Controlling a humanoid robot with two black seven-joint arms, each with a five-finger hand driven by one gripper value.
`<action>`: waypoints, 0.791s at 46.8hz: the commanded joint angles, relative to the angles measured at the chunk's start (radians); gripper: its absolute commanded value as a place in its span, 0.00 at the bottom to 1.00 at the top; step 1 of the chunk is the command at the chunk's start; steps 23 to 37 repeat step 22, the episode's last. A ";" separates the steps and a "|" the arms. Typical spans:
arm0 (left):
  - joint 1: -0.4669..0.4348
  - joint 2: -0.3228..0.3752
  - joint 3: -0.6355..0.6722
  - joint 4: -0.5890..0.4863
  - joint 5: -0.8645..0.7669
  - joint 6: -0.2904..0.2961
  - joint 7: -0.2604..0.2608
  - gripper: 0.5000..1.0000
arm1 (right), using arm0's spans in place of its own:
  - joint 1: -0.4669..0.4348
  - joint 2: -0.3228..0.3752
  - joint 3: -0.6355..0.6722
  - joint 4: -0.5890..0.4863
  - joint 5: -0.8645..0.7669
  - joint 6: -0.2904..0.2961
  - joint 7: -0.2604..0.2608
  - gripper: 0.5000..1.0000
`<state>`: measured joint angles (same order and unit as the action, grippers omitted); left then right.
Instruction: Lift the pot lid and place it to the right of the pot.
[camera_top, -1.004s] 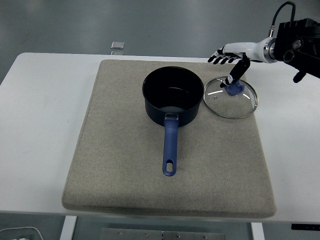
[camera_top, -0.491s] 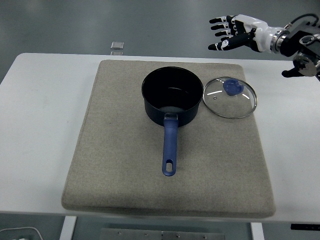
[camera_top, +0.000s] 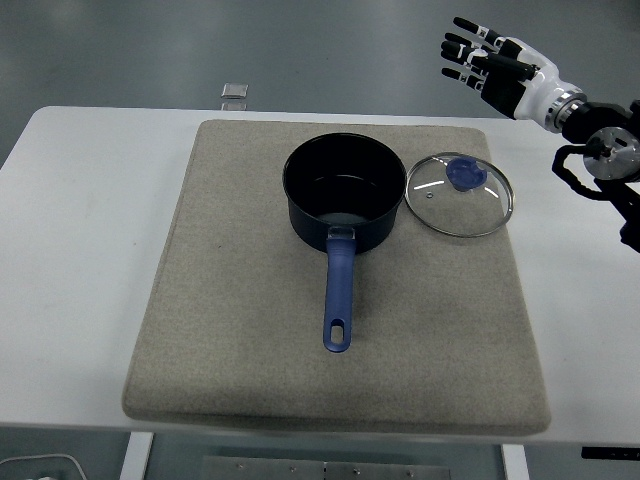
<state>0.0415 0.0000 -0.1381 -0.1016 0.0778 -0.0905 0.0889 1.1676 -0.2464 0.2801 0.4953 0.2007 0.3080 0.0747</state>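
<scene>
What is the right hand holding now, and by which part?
Nothing. The right hand is open, raised above the table's far right, apart from the lid, which lies on the mat right of the pot.

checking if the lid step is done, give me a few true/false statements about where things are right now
1. The glass lid lies flat on the mat, right of the pot. True.
2. The right hand grips the lid's blue knob. False: it is raised, clear of the lid, fingers spread and holding nothing.
3. The pot is uncovered. True.
4. The pot's handle points toward the table's far edge. False: it points toward the near edge.
5. The lid leans upright against the pot. False: it lies flat beside it.
</scene>
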 joint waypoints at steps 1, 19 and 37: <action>0.000 0.000 0.000 0.000 0.000 0.000 0.000 1.00 | -0.005 0.009 0.001 -0.003 0.002 -0.003 0.004 0.80; 0.000 0.000 0.000 0.000 0.000 0.000 0.000 1.00 | -0.020 0.012 -0.001 -0.004 0.002 0.000 0.004 0.81; 0.000 0.000 0.000 0.000 0.000 0.000 0.000 1.00 | -0.022 0.010 0.001 -0.004 0.002 0.000 0.004 0.81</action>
